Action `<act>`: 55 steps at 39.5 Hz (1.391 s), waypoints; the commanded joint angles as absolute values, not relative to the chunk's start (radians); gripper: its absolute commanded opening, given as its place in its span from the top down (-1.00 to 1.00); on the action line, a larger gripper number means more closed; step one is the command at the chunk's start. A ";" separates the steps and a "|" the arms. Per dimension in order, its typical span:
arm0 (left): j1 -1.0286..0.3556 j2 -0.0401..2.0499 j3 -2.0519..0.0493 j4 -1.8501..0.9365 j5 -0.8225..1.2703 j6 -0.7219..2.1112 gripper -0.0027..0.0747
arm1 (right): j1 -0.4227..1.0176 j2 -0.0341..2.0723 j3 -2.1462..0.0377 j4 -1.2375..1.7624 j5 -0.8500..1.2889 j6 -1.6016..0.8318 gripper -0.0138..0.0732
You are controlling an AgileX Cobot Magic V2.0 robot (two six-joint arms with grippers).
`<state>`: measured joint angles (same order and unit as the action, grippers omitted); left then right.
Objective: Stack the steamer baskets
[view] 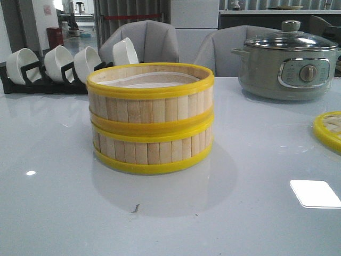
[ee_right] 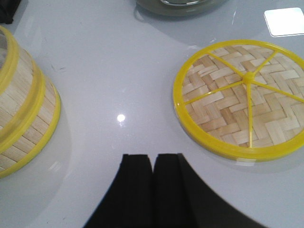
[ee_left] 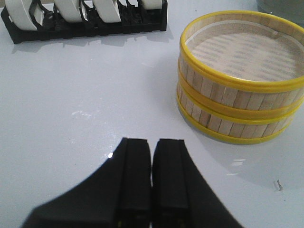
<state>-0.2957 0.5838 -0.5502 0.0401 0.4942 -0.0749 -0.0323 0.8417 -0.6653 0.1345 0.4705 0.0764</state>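
Two steamer baskets stand stacked in the middle of the table: the upper basket [view: 151, 94] sits squarely on the lower basket [view: 153, 149]. The stack also shows in the left wrist view [ee_left: 240, 78] and at the edge of the right wrist view [ee_right: 21, 118]. My left gripper [ee_left: 152, 142] is shut and empty, above bare table, apart from the stack. My right gripper [ee_right: 153, 156] is shut and empty, over bare table between the stack and the woven lid [ee_right: 242, 97]. Neither gripper shows in the front view.
The flat woven lid [view: 329, 129] lies at the table's right edge. A grey-green electric pot [view: 287, 61] with glass lid stands at the back right. A black rack of white bowls [view: 58, 66] stands at the back left, also in the left wrist view [ee_left: 85, 19].
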 commanded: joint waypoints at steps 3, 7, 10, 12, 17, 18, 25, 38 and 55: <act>-0.293 0.585 -0.579 0.037 0.410 -0.083 0.71 | -0.032 0.837 -0.699 0.143 0.439 0.075 0.55; -0.293 0.585 -0.579 0.037 0.410 -0.083 0.71 | -0.032 0.837 -0.699 0.148 0.482 0.075 0.55; -0.293 0.585 -0.579 0.037 0.410 -0.083 0.71 | -0.032 0.837 -0.699 0.148 0.498 0.075 0.55; -0.293 0.585 -0.579 0.037 0.410 -0.083 0.71 | -0.032 0.837 -0.699 0.148 0.502 0.074 0.55; -0.293 0.585 -0.579 0.037 0.410 -0.083 0.71 | -0.032 0.837 -0.700 0.147 0.504 0.057 0.49; -0.293 0.585 -0.579 0.037 0.410 -0.083 0.71 | -0.032 0.837 -0.700 0.147 0.506 0.053 0.45; -0.293 0.585 -0.579 0.037 0.410 -0.083 0.71 | -0.032 0.856 -0.701 0.147 0.540 0.052 -0.06; -0.293 0.585 -0.579 0.037 0.410 -0.083 0.71 | -0.033 0.893 -0.701 0.132 0.517 0.052 -0.15; -0.293 0.585 -0.579 0.037 0.410 -0.083 0.71 | -0.158 1.242 -0.937 0.072 0.536 0.052 -0.15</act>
